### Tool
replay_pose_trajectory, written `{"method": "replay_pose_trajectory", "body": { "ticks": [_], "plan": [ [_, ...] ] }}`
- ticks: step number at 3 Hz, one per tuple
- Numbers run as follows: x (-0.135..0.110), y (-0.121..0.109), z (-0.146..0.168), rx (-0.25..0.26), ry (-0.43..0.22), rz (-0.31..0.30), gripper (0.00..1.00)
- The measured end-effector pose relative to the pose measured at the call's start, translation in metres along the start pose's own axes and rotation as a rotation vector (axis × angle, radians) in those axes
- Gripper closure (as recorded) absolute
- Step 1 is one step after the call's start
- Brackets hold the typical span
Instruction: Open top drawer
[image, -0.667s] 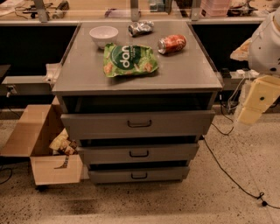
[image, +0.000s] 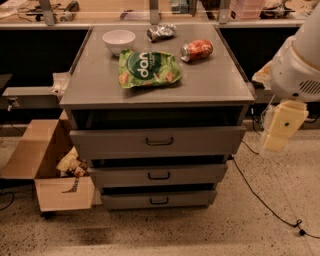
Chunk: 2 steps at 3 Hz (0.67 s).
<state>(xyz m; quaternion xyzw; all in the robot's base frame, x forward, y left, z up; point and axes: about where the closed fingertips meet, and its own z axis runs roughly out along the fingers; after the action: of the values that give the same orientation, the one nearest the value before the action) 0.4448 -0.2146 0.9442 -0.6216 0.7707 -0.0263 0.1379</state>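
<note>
Locate the gripper (image: 281, 129) to the right of the cabinet (image: 210, 82), level with the upper drawer fronts and well apart from the cabinet's right side. Hangs cream-coloured below the white arm housing (image: 296, 70), pointing down toward the floor. Touches nothing. Is fully open.

Find the top drawer (image: 115, 142) directly under the cabinet's top plate, as the tallest and widest of three grey fronts. Carries a small black bar handle (image: 159, 142) at its centre. Appears pulled a little way forward, with a dark gap between its upper edge and the cabinet top.

Below it in the same cabinet, note the middle drawer (image: 195, 174) and the bottom drawer (image: 190, 199), both shallower, each with its own black handle and a dark gap above it.

On the cabinet top:
- green snack bag (image: 148, 68), lying flat near the middle.
- white bowl (image: 119, 40), upright, at the rear left.
- crumpled silver wrapper (image: 161, 32), at the rear centre.
- red can (image: 197, 50), on its side, at the rear right, near the bag but apart from it.

Left of the cabinet, on the floor, see an open cardboard box (image: 30, 155) just beside the lower drawers, holding some wrappers (image: 70, 164).

Right of the cabinet, follow a dark cable (image: 260, 197) across the speckled floor.
</note>
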Motion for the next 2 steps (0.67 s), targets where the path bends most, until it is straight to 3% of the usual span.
{"method": "replay_pose_trajectory", "body": {
  "ticks": [1, 2],
  "plan": [
    [0.009, 0.01, 0.06, -0.067, 0.002, -0.077, 0.0],
    [0.026, 0.024, 0.142, -0.123, -0.013, -0.173, 0.0]
  ]
}}
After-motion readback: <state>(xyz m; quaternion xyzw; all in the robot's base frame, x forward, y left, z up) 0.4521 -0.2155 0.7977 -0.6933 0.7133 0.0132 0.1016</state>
